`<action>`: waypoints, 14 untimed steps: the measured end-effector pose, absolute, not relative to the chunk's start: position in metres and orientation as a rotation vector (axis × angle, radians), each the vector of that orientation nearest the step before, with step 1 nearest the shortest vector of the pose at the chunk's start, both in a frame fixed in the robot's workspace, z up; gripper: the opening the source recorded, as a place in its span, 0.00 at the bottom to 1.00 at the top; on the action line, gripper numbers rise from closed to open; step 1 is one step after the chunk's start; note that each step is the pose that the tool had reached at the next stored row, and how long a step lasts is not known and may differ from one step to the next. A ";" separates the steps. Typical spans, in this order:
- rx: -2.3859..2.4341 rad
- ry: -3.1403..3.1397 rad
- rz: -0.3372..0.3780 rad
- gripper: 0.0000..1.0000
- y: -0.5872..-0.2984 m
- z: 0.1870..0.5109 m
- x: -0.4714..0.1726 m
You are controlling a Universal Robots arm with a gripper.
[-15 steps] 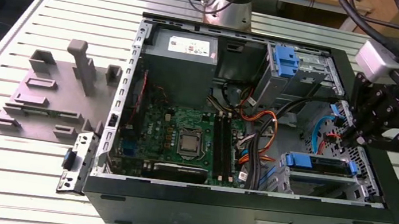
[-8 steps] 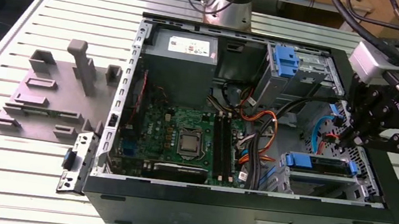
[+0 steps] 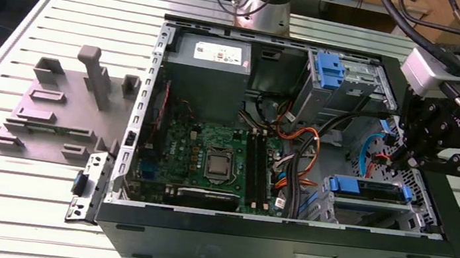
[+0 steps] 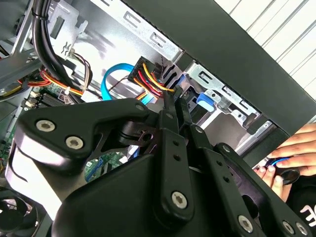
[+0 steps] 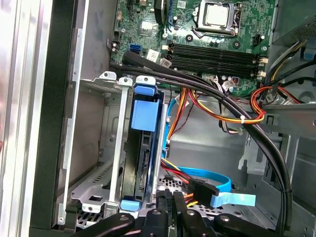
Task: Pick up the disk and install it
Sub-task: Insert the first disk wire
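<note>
The disk (image 3: 369, 189), silver with a blue plastic carrier rail, sits inside the metal drive cage (image 3: 326, 212) at the near right corner of the open computer case. In the first wrist view the disk (image 5: 144, 143) stands on edge between the cage's rails, its blue tab facing out. My gripper (image 3: 396, 163) hangs just above and beside the cage, apart from the disk. Its black fingers (image 5: 168, 197) are nearly shut, most likely with something thin between them. In the second wrist view the fingertips (image 4: 170, 101) point at the red and yellow wires.
Black, orange-yellow and blue cables (image 5: 232, 111) run right beside the cage. The motherboard (image 3: 208, 159) and a grey power-supply box (image 3: 211, 56) fill the case. Another blue-railed bay (image 3: 328, 70) is at the back. A grey slotted stand (image 3: 64, 104) lies outside. A person's hand (image 4: 291, 153) rests beyond the case wall.
</note>
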State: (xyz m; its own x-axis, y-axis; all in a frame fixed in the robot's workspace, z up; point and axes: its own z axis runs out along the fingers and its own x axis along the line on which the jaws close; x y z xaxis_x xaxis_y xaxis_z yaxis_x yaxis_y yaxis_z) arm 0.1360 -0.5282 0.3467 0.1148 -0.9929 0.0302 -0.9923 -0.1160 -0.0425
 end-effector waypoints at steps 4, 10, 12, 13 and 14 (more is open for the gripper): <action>-2.337 2.081 -0.080 0.17 -0.529 0.347 0.136; -2.337 2.081 -0.080 0.17 -0.533 0.346 0.136; -2.336 2.081 -0.080 0.17 -0.534 0.346 0.136; -2.335 2.081 -0.080 0.17 -0.535 0.345 0.135; -2.333 2.082 -0.080 0.17 -0.535 0.345 0.134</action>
